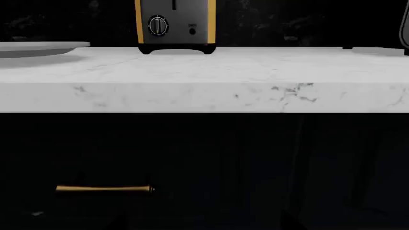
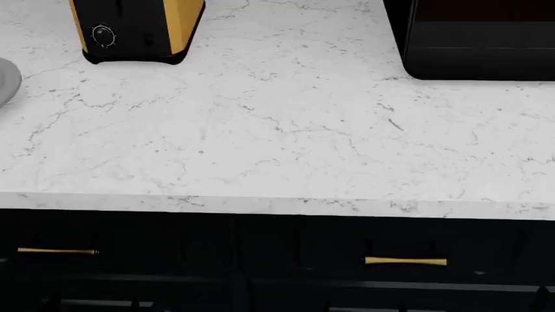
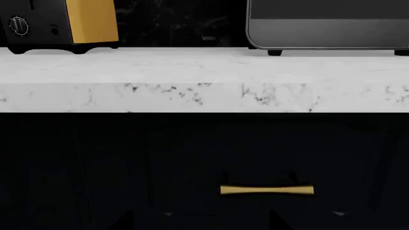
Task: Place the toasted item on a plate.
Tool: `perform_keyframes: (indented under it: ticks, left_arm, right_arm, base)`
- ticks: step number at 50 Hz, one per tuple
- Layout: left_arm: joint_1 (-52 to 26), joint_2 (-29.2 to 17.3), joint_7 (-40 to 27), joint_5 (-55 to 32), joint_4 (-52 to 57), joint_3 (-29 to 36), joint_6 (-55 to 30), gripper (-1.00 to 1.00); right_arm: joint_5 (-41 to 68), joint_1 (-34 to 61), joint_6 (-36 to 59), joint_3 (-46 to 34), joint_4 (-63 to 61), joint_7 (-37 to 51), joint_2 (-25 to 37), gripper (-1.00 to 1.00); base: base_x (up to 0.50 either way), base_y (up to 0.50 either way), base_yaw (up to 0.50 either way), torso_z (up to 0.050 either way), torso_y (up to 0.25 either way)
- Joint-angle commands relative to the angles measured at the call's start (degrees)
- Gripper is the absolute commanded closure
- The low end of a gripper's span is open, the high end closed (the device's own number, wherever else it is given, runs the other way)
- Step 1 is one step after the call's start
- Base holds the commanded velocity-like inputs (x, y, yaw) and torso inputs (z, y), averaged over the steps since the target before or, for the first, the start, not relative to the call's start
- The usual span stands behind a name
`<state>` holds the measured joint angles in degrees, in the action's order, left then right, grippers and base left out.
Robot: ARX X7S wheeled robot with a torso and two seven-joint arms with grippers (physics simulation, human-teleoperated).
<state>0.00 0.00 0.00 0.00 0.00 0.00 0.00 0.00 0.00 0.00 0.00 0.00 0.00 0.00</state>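
Observation:
The toasted item is out of view; no bread shows anywhere. A black and yellow toaster (image 2: 134, 29) stands at the back left of the marble counter, with its top cut off in every view (image 1: 176, 26) (image 3: 57, 24). The light-grey plate (image 1: 38, 48) lies to the toaster's left, and only its rim (image 2: 4, 81) shows in the head view. Both grippers hang below counter height in front of the dark cabinet. My left gripper (image 1: 204, 218) and right gripper (image 3: 199, 215) show only as faint dark fingertips set wide apart, with nothing between them.
A large black appliance (image 2: 472, 39) stands at the back right of the counter (image 2: 277, 143). The counter's front edge overhangs dark drawers with gold handles (image 2: 405, 261) (image 2: 57, 251). The appliance's front (image 3: 326, 24) also shows in the right wrist view.

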Motion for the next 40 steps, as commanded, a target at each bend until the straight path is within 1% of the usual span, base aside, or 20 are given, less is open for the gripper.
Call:
perform_keyframes:
  ticks: [1,10,13,21,40]
  left_arm:
    - [-0.2,-1.2,-1.4,-1.3,-0.5,1.4,0.3,-1.00]
    - [0.2,-2.7,-2.7,-2.6,0.5,3.2,-0.6,-1.00]
    - [0.1,-3.1,-3.1,-2.8,0.6,3.6,-0.7,-1.00]
    - [-0.3,-3.8,-5.0,-2.1,1.1,4.6,-3.5,-1.00]
    - [0.0,-5.1,-5.5,-4.8,1.6,5.8,-3.0,-1.00]
  right_arm:
    - [1.0,0.1,-0.1,-1.3,0.2,1.3,1.0,-1.00]
    - [2.4,-0.3,-1.4,-3.2,0.2,2.8,2.7,-1.00]
    - [2.1,-0.1,-1.9,-3.7,0.6,3.4,3.1,-1.00]
    - [3.1,-0.1,-2.0,-4.4,0.6,4.0,3.8,-1.00]
    - [4.6,-0.2,-1.3,-6.2,-0.2,5.3,4.9,-1.00]
  base:
    - [0.00,0.00,0.00,0.000,0.000]
    - [0.00,0.00,0.00,0.000,0.000]
    - [0.01,0.33,0.00,0.000,0.000]
    - [0.05,0.49,0.00,0.000,0.000]
    - [0.05,0.50,0.00,0.000,0.000]
